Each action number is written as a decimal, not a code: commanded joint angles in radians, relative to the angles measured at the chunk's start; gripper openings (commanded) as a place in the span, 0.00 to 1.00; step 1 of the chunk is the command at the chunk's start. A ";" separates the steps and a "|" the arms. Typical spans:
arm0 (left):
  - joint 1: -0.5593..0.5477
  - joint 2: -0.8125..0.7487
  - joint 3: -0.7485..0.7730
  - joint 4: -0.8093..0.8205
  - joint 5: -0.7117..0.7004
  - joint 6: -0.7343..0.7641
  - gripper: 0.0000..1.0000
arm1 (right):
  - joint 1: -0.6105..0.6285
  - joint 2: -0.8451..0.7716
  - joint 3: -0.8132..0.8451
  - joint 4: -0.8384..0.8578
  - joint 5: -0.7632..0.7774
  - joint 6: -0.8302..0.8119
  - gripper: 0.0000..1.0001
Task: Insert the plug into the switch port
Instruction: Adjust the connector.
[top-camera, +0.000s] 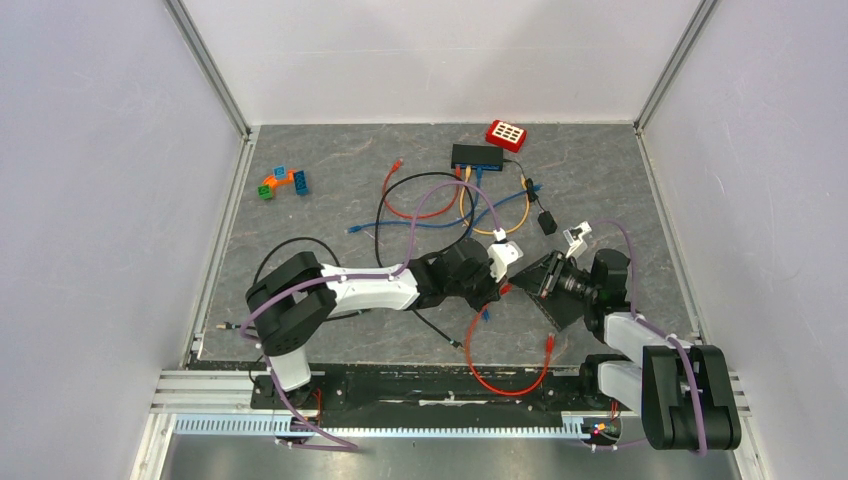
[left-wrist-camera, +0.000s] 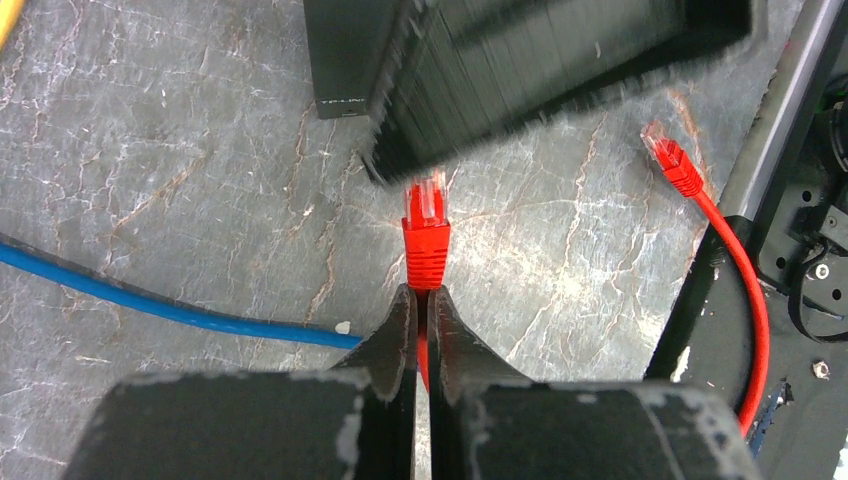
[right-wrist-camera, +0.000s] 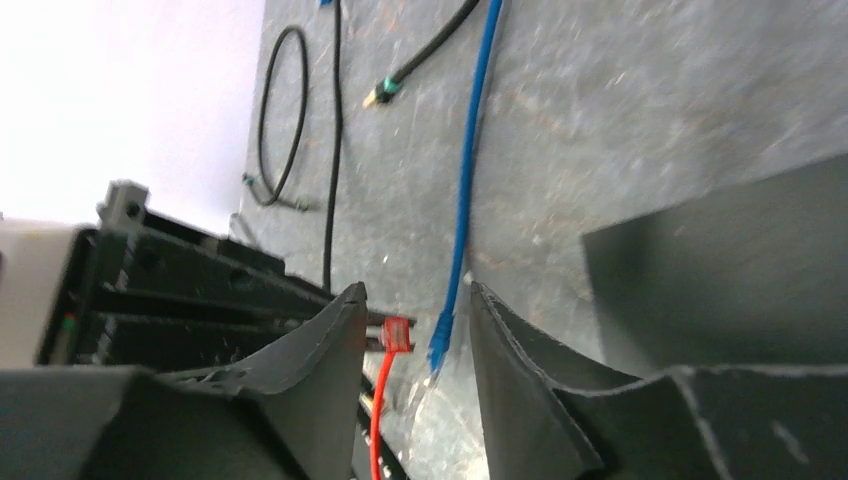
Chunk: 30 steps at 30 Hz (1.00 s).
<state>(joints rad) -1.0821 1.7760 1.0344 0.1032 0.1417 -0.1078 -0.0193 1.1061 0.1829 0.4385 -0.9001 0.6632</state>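
Nearest, catches left gripper (left-wrist-camera: 421, 295) pinched together on red cable (left-wrist-camera: 762, 320) just behind plug (left-wrist-camera: 425, 215), with boot and clear tip jutting past fingertips. Puts plug tip at lower edge of blurred, black ribbed shape (left-wrist-camera: 560, 70); cannot tell whether touching, nor whether switch or something else. Shows no port. Beside it, shows corner of black box (left-wrist-camera: 345, 60) with faint lettering, cut off at frame top. Hides cable's run between fingers, then finds it again looping right to second plug (left-wrist-camera: 672, 162), loose on table (left-wrist-camera: 180, 180).

From right wrist, finds right gripper (right-wrist-camera: 415, 295) with jaws apart and nothing between them. Frames a red plug held in left gripper, and blue plug (right-wrist-camera: 440, 340) on table beyond gap. Crops dark slab (right-wrist-camera: 720, 270) at right, too blurred to name.

From above, counts two arms, left arm (top-camera: 370, 288) and right arm (top-camera: 625, 335), meeting mid-table at switch (top-camera: 553, 290), a tilted black square partly covered by right gripper; cannot tell contact. Counts two red cables, one held and far red cable (top-camera: 399, 163) behind, amid a tangle of blue, orange and black leads, number unclear. Farther back, counts one far switch (top-camera: 477, 155) with leads plugged in, one adapter (top-camera: 547, 222), one red box (top-camera: 507, 134) and one block cluster (top-camera: 283, 183) at far left.
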 joint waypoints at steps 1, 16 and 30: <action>-0.002 0.045 0.044 0.018 -0.007 -0.023 0.02 | -0.051 -0.029 0.164 -0.223 0.123 -0.197 0.51; -0.081 0.197 0.170 0.079 -0.089 -0.258 0.02 | -0.238 0.022 0.363 -0.484 0.314 -0.442 0.59; -0.100 0.166 0.106 0.250 -0.054 -0.427 0.02 | -0.240 0.032 0.364 -0.498 0.329 -0.476 0.58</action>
<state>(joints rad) -1.1698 1.9675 1.1584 0.2123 0.0631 -0.4088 -0.2535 1.1355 0.5148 -0.0551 -0.5850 0.2169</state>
